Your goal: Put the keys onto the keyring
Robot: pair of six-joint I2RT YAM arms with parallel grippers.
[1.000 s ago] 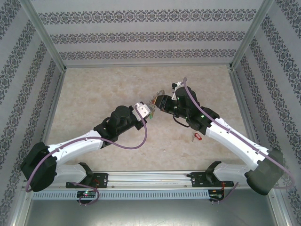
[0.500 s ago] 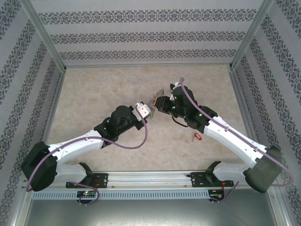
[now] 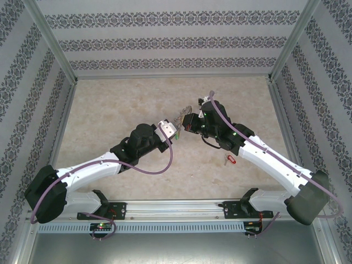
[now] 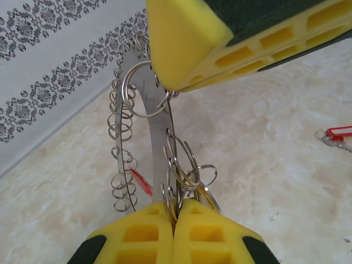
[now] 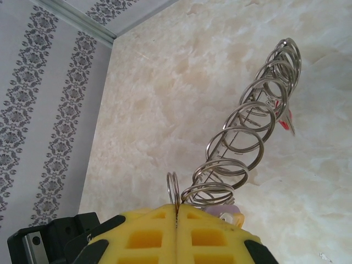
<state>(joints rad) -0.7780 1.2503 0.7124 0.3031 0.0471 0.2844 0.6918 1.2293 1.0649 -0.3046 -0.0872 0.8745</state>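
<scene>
Gripping the keyring (image 4: pixel 157 137) over the tabletop (image 3: pixel 121 104), the left jaws pinch its fringed rim and the right jaws pinch one small link (image 5: pixel 173 190). A red-tagged key (image 3: pixel 230 160) lies beside the right arm (image 3: pixel 275 159).

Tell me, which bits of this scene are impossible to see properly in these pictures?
Top view: the keyring is too small to tell what hangs on it.
Left wrist view: the loose red key is cut off by the right edge; the left end effector hides the keyring's bottom.
Right wrist view: the right end effector covers most of a lilac tag.
</scene>
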